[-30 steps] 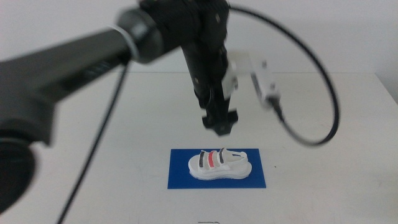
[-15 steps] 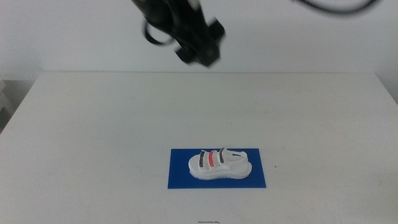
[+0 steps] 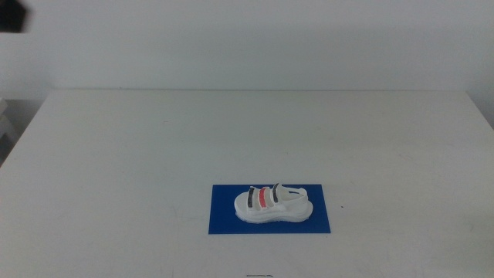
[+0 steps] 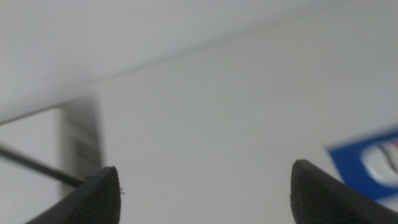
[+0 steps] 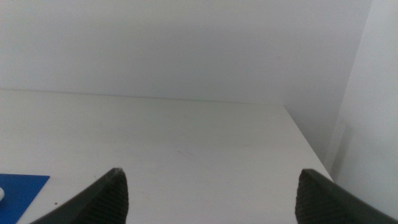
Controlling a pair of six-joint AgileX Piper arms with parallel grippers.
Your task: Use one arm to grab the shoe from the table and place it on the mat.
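White tabletop (image 3: 154, 154), wide, plain and flat, fills most of the middle view and runs back to a pale, bare wall behind it. Near the front edge, a little right of centre, lies the thin deep-blue rectangular mat (image 3: 224, 220), flat on the surface with its long side running across the view. On that mat rests the small white thick-soled sandal (image 3: 273, 205), lying lengthwise along it and well inside its edges, upright on its sole, with dark straps and one red strap across the top. A dark shape shows at the top left corner of the middle view; it may be part of an arm, but it is too cropped to tell. From the left wrist camera, the left gripper (image 4: 205, 186) has its two dark jaws spread wide with nothing between them, high over the table, and the picture is blurred; a corner of the blue mat and the shoe's pale edge show at one side. The right gripper (image 5: 208, 186) likewise stands wide open and empty above the white surface, with a sliver of the mat visible near one jaw.
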